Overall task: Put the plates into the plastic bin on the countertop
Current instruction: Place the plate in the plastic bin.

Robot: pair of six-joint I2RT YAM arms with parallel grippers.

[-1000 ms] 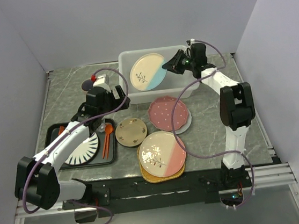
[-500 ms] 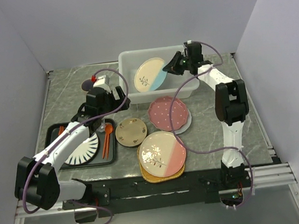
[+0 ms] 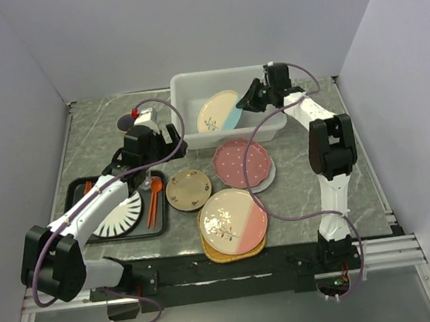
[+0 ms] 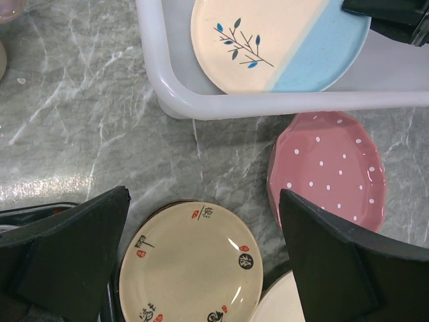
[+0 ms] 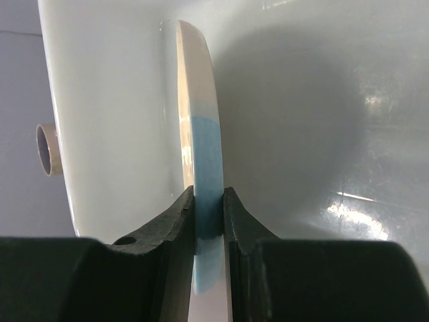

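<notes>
Grey-green marbled counter, plain pale walls behind. Right end effector is clamped on the blue edge of a cream-and-blue plate, holding it inside the white plastic bin; the plate appears tilted, not lying flat. Left end effector hangs spread wide above the counter, holding nothing, near a small tan plate. A pink dotted plate and a cream-and-pink plate sit outside the bin. Step in hand looks like setting this plate down; next likely calls for lowering it flat, then letting go.
</notes>
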